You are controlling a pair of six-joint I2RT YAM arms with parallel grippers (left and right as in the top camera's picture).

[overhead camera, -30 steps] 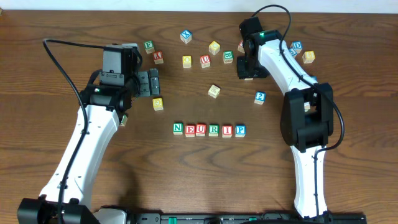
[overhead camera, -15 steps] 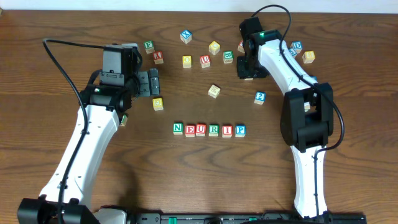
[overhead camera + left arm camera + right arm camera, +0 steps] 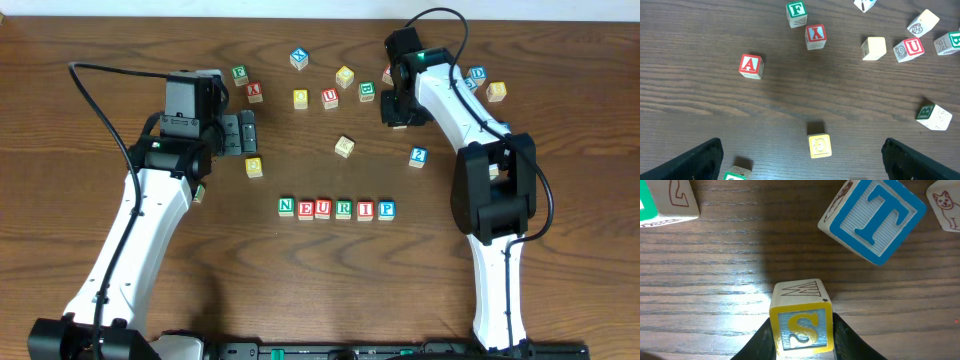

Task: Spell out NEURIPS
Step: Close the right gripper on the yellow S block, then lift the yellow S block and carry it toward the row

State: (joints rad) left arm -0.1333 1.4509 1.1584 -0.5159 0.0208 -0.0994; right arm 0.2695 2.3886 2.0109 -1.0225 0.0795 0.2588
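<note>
Wooden alphabet cubes form a straight row on the table [image 3: 585, 300] in the overhead view, between the two arms. Left to right they are the green N cube [image 3: 286, 206], red E cube [image 3: 305, 209], red U cube [image 3: 323, 209], green R cube [image 3: 344, 209], red I cube [image 3: 365, 210] and blue P cube [image 3: 386, 209]. Neighbours touch or nearly touch, and the place after the P is bare wood.

A little right of centre, towards the far edge of the table, the right gripper [image 3: 802, 341] pinches the yellow-framed S cube [image 3: 801, 322]. Its jaws are closed narrowly on the cube's two sides and the S faces the wrist camera. The cube still rests on the wood. A blue T cube [image 3: 872, 217] lies tilted just beyond it, apart from it.

The left gripper [image 3: 248, 134] hangs over the far left of the table with its jaws spread wide and nothing between them. Its fingers [image 3: 695, 162] show only at the bottom corners of the left wrist view. Ahead of them lies a lettered yellow cube [image 3: 819, 145]. Farther off are the red A cube [image 3: 750, 66], a green F cube [image 3: 797, 14] and a spare red U cube [image 3: 912, 47], all well apart from the row.
</note>
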